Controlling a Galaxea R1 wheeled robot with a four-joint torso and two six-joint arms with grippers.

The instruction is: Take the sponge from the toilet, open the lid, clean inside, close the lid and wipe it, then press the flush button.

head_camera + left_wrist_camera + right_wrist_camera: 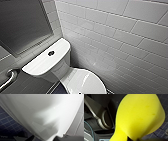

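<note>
Here, head: glossy white toilet (pixel 45 62), hard, slick; lid (pixel 83 82) down; flush button (pixel 51 53) mid-tank
Left wrist: toilet's smooth curved wall close, above dark floor tiles (pixel 7 122); left gripper (pixel 46 139), state I cannot tell
Right wrist: sponge (pixel 139 115), soft, light, porous; its narrow end clamped in right gripper (pixel 132 139); likely squashes easily

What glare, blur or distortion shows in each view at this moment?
Head view: the wide-angle lens bows the wall tiles, everything is soft, and a glare streak runs along the lid. Left wrist view: the toilet sits very close, near featureless white with small glints and a grey shadow patch. Right wrist view: the sponge looms large and blurred, unevenly lit.
</note>
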